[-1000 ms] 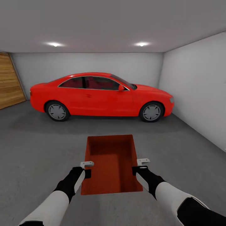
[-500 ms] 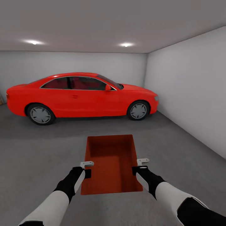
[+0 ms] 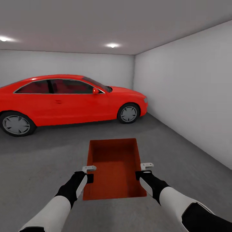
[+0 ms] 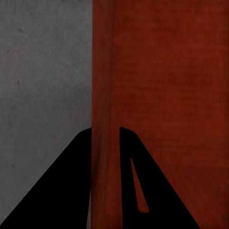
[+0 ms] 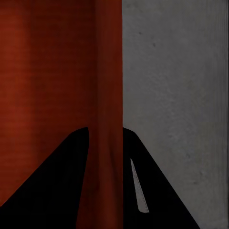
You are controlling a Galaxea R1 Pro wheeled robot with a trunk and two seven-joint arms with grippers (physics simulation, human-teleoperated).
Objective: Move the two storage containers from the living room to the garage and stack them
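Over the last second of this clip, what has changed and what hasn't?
The view has swung right: the red car and ceiling lights slid leftward in frame, the wooden door left view, and more right wall shows. The storage container stays gripped by the left gripper and right gripper, unchanged.

The left gripper (image 4: 105, 157) is clamped on the side wall of a red-orange bin (image 4: 167, 86). Its two dark fingers (image 4: 67, 191) straddle the thin wall, one on the outside and one on the inside, pressed against it. The wall runs straight away from the camera as a narrow upright strip. On one side lies the bin's flat red bottom; on the other, grey speckled floor (image 4: 43, 71).
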